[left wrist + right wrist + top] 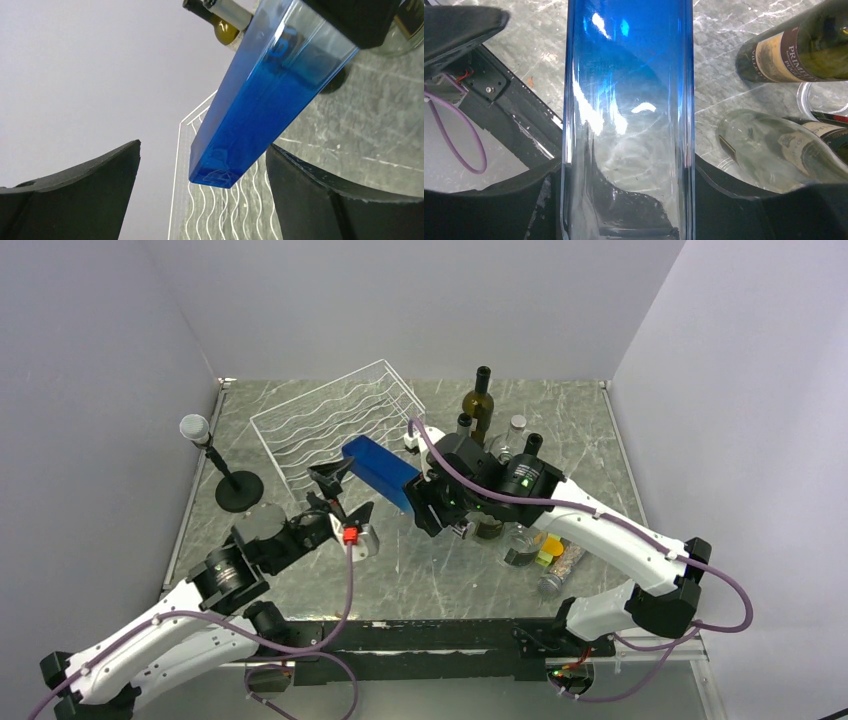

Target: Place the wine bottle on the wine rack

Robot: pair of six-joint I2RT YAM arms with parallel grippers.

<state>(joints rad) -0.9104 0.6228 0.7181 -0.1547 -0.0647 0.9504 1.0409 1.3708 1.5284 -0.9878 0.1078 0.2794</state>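
My right gripper (432, 502) is shut on a blue, square-sided glass bottle (380, 472) and holds it on its side above the table, its base end towards the left. In the right wrist view the bottle (629, 100) fills the gap between both fingers (719, 185). My left gripper (345, 495) is open just beside the bottle's base end. In the left wrist view that end (260, 100) hangs between the two fingers (100, 190), touching neither. The white wire wine rack (330, 415) stands at the back left, empty; it also shows in the left wrist view (220, 210).
A black round-based microphone stand (238, 490) is at the left edge. Several bottles stand behind and under the right arm: an olive one (480, 405), a labelled dark one (794, 50), a clear one standing upright (774, 150). Grey walls enclose the table.
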